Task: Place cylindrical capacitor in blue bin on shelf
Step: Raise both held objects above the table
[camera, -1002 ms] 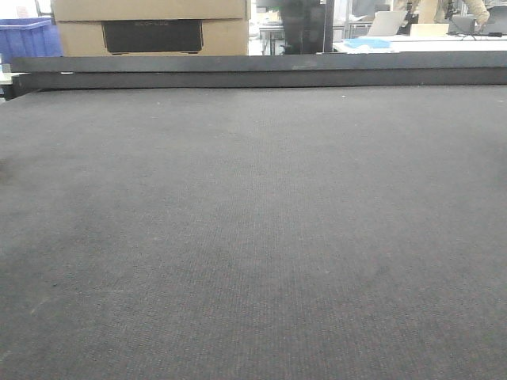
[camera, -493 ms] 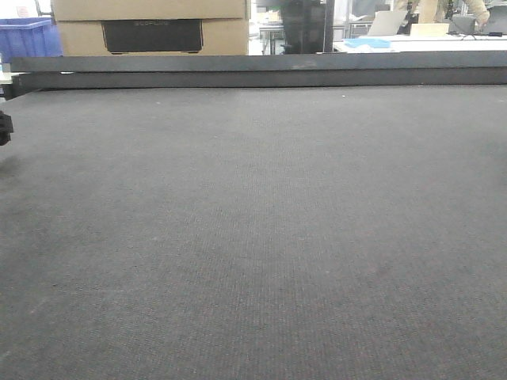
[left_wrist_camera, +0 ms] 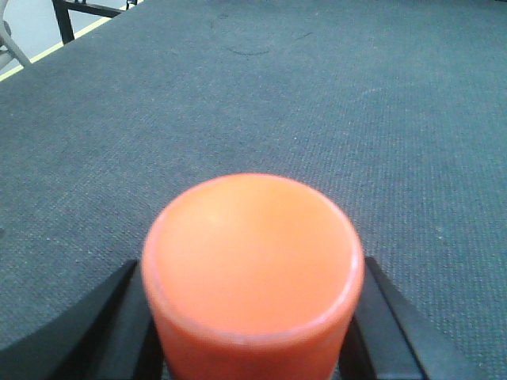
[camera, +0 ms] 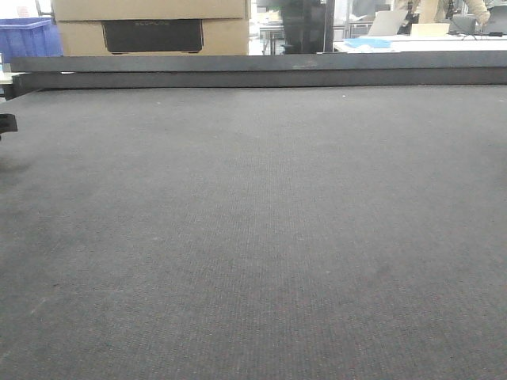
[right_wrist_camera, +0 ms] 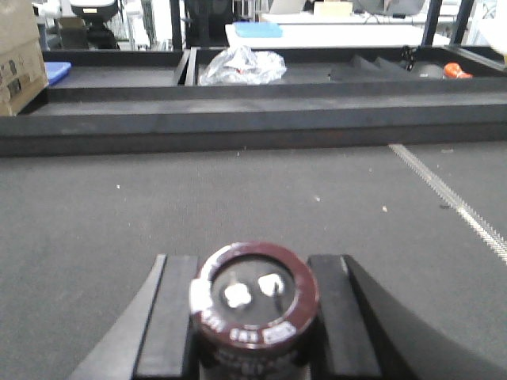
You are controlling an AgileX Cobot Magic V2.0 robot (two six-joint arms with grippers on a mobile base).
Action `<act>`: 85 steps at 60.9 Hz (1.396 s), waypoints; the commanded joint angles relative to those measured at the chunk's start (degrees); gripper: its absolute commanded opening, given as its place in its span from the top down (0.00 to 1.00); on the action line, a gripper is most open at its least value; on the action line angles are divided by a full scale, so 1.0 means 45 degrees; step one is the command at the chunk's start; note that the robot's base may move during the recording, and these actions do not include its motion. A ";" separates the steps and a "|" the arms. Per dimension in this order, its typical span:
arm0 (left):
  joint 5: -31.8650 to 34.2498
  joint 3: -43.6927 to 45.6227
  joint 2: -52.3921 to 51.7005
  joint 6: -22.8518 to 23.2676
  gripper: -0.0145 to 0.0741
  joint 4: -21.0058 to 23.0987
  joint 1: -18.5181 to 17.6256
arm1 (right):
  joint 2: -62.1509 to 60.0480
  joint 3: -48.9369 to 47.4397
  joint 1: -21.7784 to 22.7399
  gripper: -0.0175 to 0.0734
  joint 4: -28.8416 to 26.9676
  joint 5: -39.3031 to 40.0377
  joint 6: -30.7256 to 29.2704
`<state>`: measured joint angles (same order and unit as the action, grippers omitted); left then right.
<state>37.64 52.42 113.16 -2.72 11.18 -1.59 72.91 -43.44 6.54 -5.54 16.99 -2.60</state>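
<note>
The cylindrical capacitor point(right_wrist_camera: 255, 305) is a dark maroon-black cylinder with two pale terminals on its end face. In the right wrist view my right gripper point(right_wrist_camera: 253, 328) is shut on it, one black finger point(right_wrist_camera: 176, 317) pressed on each side. My left gripper point(left_wrist_camera: 252, 324) is shut on a fat orange cylinder point(left_wrist_camera: 252, 261) that fills the lower part of the left wrist view, held above the dark mat. The shelf and its blue bin are out of view.
A wide dark grey mat point(camera: 261, 222) covers the table. Black raised rails point(camera: 261, 70) run along its far edge, with black trays point(right_wrist_camera: 119, 75) behind them. A cardboard box point(camera: 150, 28) and a blue crate point(camera: 28, 36) stand beyond. A black arm part point(camera: 6, 123) shows at the left edge.
A black arm part has come into the front view at the left edge and has since come a little further in. The mat looks the same.
</note>
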 commanded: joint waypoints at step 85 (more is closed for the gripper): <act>-1.7068 0.2076 -1.3457 -0.0150 0.96 -0.2041 -0.2406 | -0.6300 -0.1802 -0.3519 0.97 -0.0270 -1.0346 0.0019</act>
<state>-37.77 62.54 55.60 -3.25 1.99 -11.97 48.64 -53.19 -9.14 -6.85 -29.66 -2.60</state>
